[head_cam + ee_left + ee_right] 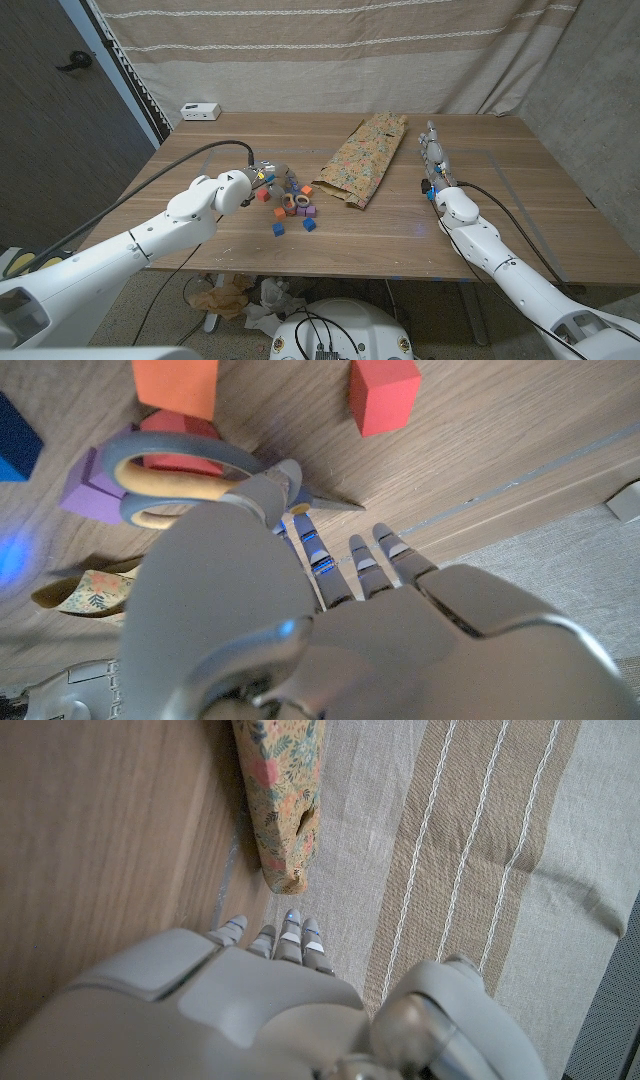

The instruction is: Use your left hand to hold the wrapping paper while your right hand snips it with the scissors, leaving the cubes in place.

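The floral wrapping paper (pixel 365 158) lies folded in the middle of the table (pixel 500 215); its end also shows in the right wrist view (pixel 285 790). Small coloured cubes (pixel 308 211) sit scattered at its near left corner. Among them lie the scissors (pixel 292 202), with grey-blue and yellow handles (pixel 170 470) resting against a purple cube (pixel 85 495). My left hand (pixel 262 178) hovers just left of the cubes, fingers (pixel 350 560) straight, its thumb over the scissors' pivot, holding nothing. My right hand (pixel 433 160) stands right of the paper, fingers extended and empty.
A small white box (pixel 201 111) sits at the table's far left corner. A striped curtain (pixel 330 50) hangs close behind the far edge. An orange cube (pixel 175 380) and a red cube (pixel 385 395) lie just beyond the scissors.
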Motion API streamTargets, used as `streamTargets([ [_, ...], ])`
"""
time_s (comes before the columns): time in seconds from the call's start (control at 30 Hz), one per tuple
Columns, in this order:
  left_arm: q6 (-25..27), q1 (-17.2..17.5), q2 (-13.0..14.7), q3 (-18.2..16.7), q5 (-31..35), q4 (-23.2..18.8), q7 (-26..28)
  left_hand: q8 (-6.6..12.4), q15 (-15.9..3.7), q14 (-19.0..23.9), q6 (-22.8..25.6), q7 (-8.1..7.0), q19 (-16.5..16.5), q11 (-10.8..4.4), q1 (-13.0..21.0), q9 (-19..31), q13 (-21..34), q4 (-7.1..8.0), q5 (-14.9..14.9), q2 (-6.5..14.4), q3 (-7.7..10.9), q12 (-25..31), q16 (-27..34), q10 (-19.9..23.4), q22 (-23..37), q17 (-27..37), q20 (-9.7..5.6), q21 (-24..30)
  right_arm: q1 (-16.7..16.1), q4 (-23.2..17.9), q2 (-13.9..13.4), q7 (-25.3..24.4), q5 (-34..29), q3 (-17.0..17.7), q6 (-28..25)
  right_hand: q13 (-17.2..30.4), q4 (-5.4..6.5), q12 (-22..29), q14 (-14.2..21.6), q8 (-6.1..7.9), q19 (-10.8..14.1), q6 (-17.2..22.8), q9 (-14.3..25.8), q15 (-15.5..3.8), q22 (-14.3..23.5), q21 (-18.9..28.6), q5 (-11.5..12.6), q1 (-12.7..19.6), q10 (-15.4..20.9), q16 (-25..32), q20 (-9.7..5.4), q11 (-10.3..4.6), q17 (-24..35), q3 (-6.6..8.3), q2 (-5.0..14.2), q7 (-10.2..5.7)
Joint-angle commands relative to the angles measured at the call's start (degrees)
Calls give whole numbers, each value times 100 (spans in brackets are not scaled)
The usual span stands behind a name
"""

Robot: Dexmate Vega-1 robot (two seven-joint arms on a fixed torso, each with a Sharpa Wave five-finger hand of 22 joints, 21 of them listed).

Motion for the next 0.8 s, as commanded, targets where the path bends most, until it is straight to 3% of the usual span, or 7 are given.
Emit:
streamTargets([
  [0.03,-43,-49,-30,53,-39,67,-37,-16,-937,-6,-43,16,-6,-6,1,-9,26,15,-1,45,10,-21,0,-22,14,28,-256,23,27,19,8,-1,-1,-8,-27,28,-10,1,-12,0,-40,8,31,38,10,7,33,12,41,19,28,0,21,-48,17,-3],
  [0.8,-58,-119,-51,123,-66,127,-144,-33,-947,53,-85,15,-2,-9,-39,-16,33,19,3,78,14,-31,20,-48,14,27,-218,25,18,-31,-44,30,-14,-10,-46,28,-8,5,-6,6,-45,29,31,43,9,10,37,11,58,22,29,11,21,-61,35,-4],
])
